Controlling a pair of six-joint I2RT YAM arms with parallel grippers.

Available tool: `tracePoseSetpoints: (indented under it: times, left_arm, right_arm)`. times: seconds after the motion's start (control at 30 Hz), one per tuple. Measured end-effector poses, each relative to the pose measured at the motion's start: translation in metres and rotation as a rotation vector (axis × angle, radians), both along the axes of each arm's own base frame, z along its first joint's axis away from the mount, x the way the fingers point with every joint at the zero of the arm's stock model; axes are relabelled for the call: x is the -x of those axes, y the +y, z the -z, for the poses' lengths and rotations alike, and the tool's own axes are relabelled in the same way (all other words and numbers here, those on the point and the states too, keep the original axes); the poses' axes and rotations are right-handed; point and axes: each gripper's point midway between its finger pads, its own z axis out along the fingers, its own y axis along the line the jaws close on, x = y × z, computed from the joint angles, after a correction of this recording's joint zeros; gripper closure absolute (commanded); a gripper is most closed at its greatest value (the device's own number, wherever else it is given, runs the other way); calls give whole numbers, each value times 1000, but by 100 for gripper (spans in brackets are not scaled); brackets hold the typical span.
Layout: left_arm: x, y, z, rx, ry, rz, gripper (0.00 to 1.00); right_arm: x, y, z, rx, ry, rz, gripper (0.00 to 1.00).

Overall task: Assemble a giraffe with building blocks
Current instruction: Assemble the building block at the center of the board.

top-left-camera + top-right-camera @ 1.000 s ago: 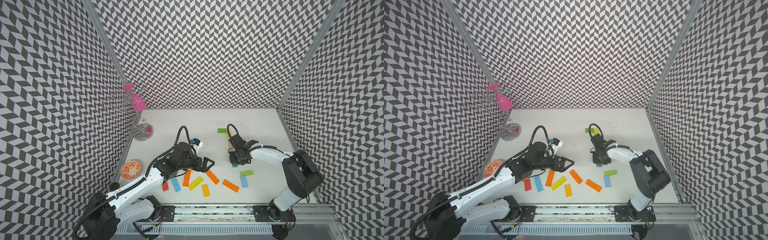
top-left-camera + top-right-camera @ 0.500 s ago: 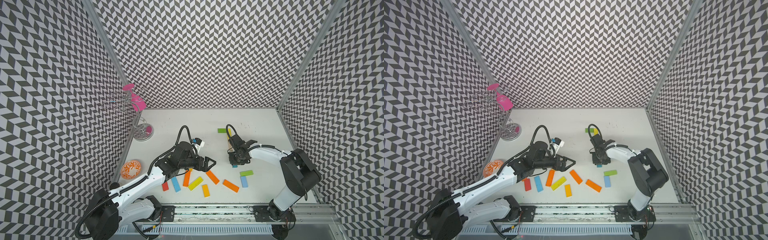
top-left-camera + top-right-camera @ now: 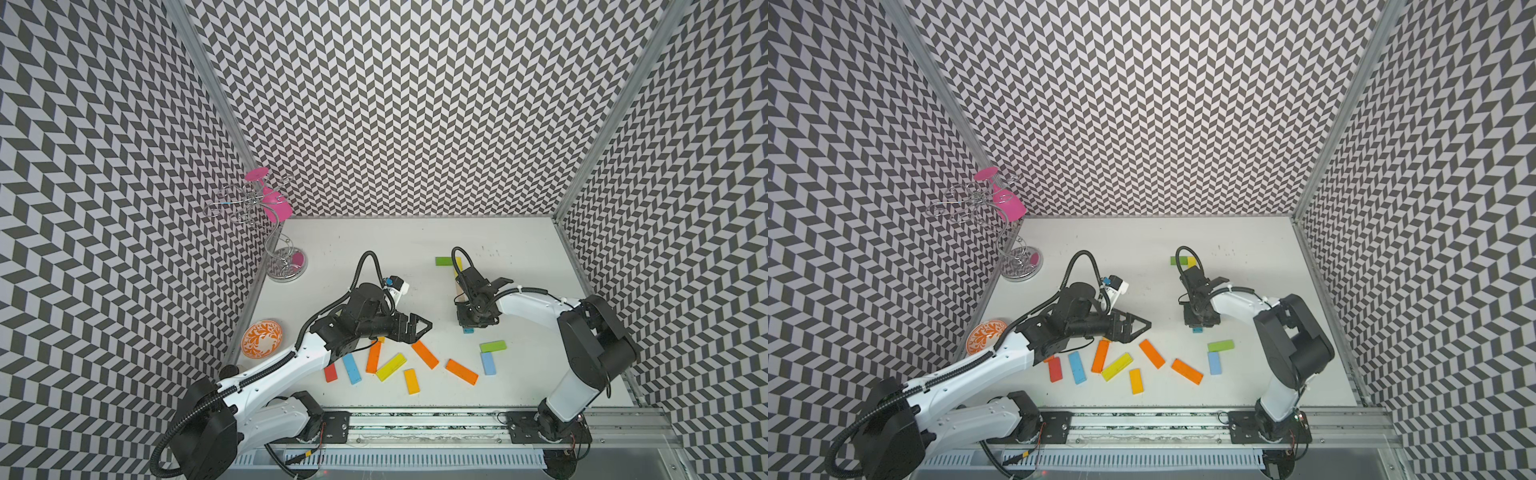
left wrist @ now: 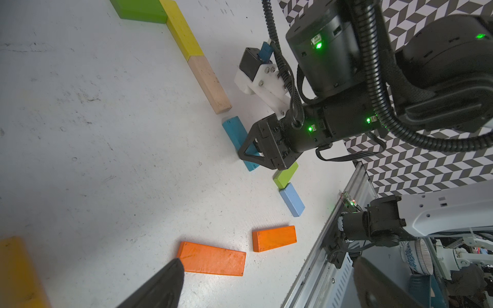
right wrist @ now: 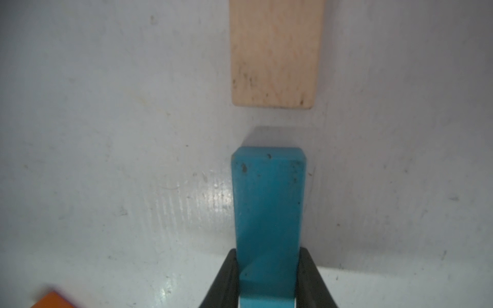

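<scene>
The right claw (image 5: 268, 262) is clamping tight on the teal block (image 5: 268, 202), which is sitting on the bench (image 5: 106, 160) just short of the tan block (image 5: 274, 53), end facing end with a small gap between. The left claw (image 3: 422, 330) is gaping fully wide, holding nothing, hovering well apart from the tan block above an orange block (image 3: 424, 354)

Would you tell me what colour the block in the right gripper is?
Teal blue; the right wrist view shows the block best.
</scene>
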Motion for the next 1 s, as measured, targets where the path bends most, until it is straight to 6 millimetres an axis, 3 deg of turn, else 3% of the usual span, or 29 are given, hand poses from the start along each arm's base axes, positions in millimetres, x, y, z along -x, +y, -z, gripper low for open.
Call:
tracePoseSetpoints:
  times: [0.67, 1.0]
  left_arm:
    - [-2, 2, -1, 2, -2, -9, 0]
    - [-5, 5, -1, 2, -3, -20, 0]
  right_arm:
    - [-12, 0, 0, 2, -4, 20, 72]
    - [-14, 1, 0, 3, -1, 25, 66]
